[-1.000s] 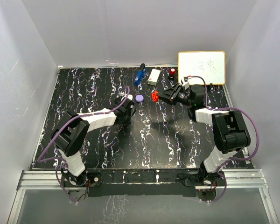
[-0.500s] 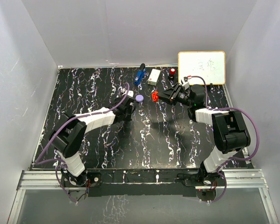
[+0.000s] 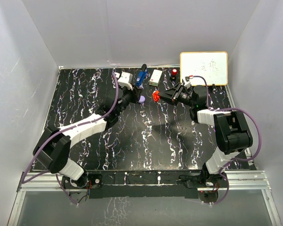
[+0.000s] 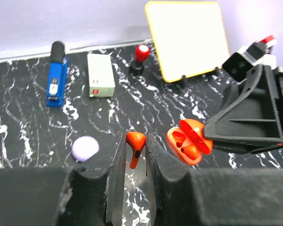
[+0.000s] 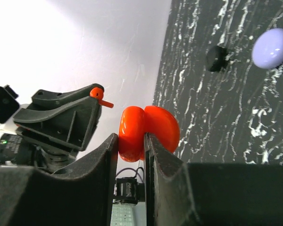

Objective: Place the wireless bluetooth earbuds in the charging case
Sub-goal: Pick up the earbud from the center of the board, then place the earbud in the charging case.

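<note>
A small red earbud is pinched between the fingers of my left gripper, held stem-down above the table. In the top view, this gripper hangs just left of the red charging case. My right gripper is shut on that case and holds it off the table. The case is hinged open, with a second red earbud seated in one socket. From the right wrist view, the held earbud pokes out past the left gripper's black fingers.
A lilac puck lies on the black marbled table under the left gripper. Along the back edge stand a blue stapler-like thing, a white box, a red-topped knob and a yellow-framed whiteboard.
My left arm has risen from the table and reached back and to the right, carrying the earbud toward the case. The right arm and case have stayed put.
</note>
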Tool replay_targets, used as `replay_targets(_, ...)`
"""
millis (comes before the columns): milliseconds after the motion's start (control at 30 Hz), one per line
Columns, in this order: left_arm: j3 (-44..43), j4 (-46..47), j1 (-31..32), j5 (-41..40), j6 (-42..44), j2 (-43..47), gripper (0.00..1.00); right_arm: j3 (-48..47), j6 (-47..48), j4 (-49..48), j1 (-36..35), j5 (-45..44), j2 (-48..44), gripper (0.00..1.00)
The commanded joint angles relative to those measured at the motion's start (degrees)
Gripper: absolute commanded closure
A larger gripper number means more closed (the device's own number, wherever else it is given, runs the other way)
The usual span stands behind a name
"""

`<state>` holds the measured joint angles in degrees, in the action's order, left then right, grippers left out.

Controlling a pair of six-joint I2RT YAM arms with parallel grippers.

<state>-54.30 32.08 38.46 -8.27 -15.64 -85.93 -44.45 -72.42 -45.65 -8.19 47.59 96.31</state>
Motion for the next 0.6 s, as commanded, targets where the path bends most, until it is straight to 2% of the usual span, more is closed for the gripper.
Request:
replay_targets(0, 2.75, 18.35, -0.57, 5.74, 1.31, -1.27, 1.00, 0.43, -7.12, -13.45, 0.10, 3.12, 1.65, 1.00)
replay_targets(300, 4.19, 35.14, -1.81, 11.33, -3.23, -6.05, 1.00, 0.85, -11.93, -19.68, 0.11, 4.07, 3.09, 1.00)
replay_targets(567, 5.01, 45.58, -1.92, 15.75, -6.03, -9.75, 1.00, 0.84, -16.83, -25.91, 0.10, 4.76, 6.46, 1.00)
